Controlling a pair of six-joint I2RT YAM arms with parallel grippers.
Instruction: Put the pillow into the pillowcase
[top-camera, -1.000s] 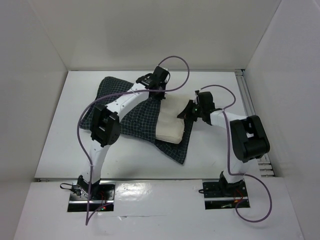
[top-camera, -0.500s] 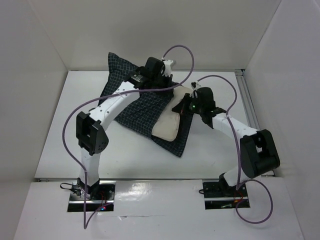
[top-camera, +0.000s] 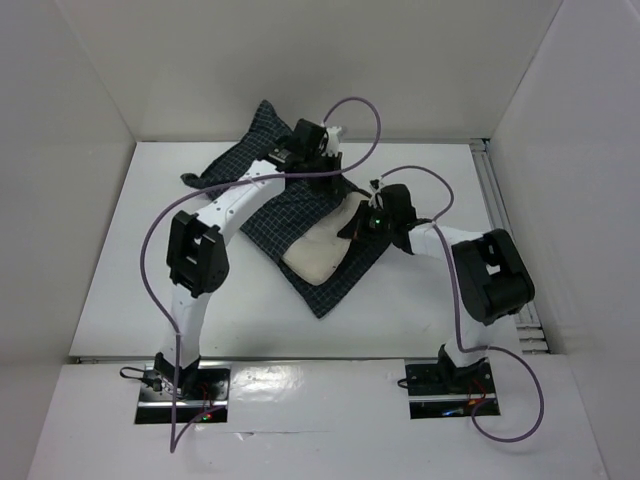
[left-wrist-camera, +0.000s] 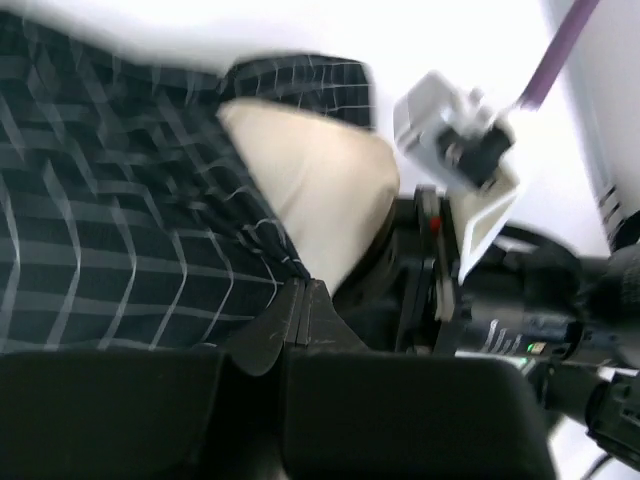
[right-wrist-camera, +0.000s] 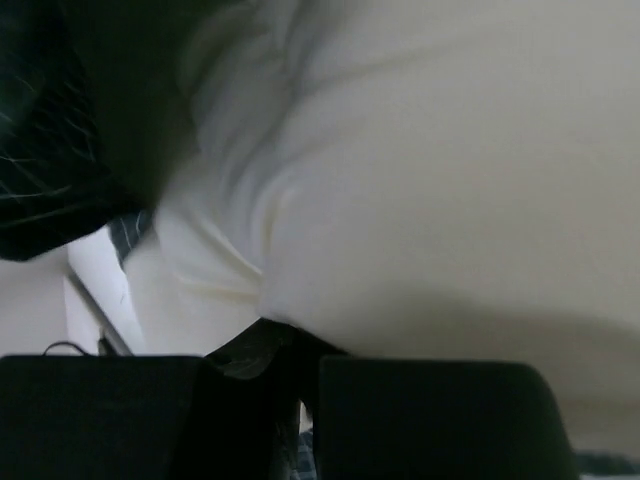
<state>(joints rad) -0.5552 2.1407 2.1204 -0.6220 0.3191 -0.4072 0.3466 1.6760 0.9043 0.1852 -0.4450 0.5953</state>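
1. Pillow (top-camera: 318, 252): cream, soft, lying at mid-worktop. Its far-left part is covered by the case. The near end is exposed and rests on the lower layer of the fabric.
2. Pillowcase (top-camera: 283, 213): dark with a thin white check, crumpled, spread diagonally from the far left toward the near centre.
3. Left gripper (left-wrist-camera: 300, 303): jaws closed, with the checked fabric edge pinched at the case mouth, just beside the cream cushion.
4. Right gripper (right-wrist-camera: 283, 345): jaws drawn narrow, with a fold of the cream cushion nipped between them.
5. Worktop (top-camera: 240, 310): white, carrying all the above.
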